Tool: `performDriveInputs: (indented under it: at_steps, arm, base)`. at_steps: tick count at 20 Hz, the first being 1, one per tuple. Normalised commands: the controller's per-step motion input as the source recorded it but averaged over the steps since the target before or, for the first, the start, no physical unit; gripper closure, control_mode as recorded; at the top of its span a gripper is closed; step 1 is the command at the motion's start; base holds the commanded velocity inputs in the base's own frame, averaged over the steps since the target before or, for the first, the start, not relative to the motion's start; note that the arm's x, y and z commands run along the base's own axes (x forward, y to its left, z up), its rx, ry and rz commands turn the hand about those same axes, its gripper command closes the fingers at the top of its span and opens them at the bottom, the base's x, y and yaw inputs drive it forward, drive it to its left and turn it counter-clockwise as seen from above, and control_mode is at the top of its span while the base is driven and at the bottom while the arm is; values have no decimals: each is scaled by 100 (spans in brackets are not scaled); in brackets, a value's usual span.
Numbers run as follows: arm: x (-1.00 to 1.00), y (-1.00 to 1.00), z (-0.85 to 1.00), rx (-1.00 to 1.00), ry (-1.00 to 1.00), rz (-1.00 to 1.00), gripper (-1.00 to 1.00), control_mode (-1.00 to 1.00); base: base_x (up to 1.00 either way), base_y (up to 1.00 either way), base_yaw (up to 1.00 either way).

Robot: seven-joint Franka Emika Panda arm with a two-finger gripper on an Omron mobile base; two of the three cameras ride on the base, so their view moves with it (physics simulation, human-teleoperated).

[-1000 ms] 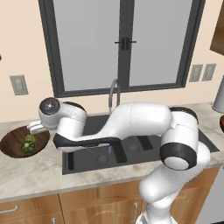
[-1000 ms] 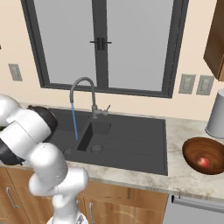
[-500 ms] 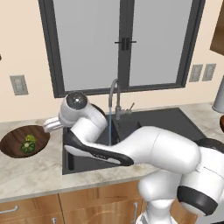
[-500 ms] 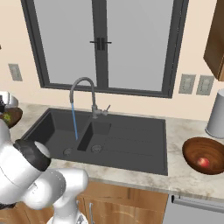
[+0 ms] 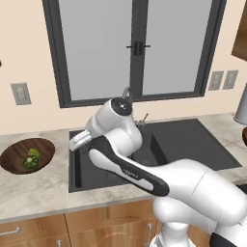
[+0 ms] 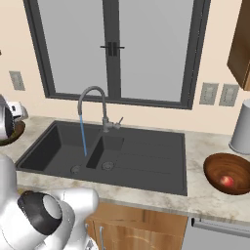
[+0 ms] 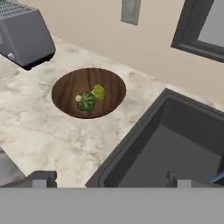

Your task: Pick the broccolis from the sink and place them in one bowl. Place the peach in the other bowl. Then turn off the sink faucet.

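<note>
Two green broccolis [image 7: 86, 100] [image 5: 31, 158] lie together in the brown wooden bowl [image 7: 65, 87] [image 5: 17, 155] on the counter left of the black sink [image 7: 183, 144] [image 5: 193, 140] [image 6: 141, 156]. My gripper [image 7: 109, 180] is open and empty, hovering by the sink's left rim, to the right of that bowl, with its fingertips [image 7: 41, 179] far apart. The peach [image 6: 225, 180] rests in the other bowl [image 6: 215, 168] on the right counter. The grey gooseneck faucet [image 6: 93, 93] still pours a thin blue stream into the basin; my arm hides most of it in the left base view.
A grey toaster [image 7: 24, 35] stands on the counter beyond the left bowl. A grey canister [image 6: 241, 128] stands at the far right by the wall. The window runs behind the sink. My own arm arches high over the left basin.
The hand has pulled away from above the left bowl and moved right toward the sink, the arm swinging up and over. Jaws stay open. Broccolis stay in the bowl.
</note>
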Motion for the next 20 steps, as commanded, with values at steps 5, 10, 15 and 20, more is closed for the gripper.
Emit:
performDriveInputs:
  at_steps: [5, 10, 15, 20]
  arm:
    - [-24, -38, 8, -1, 0, 28, -100, -100]
    - [-40, -42, 5, 0, -4, 25, -100, -100]
    - [-30, -45, 6, 0, -21, 28, -100, -100]
    - [-4, -43, 0, 0, -24, 34, -100, -100]
  base:
    - [0, 0, 0]
    - [0, 0, 0]
    - [0, 0, 0]
    - [0, 0, 0]
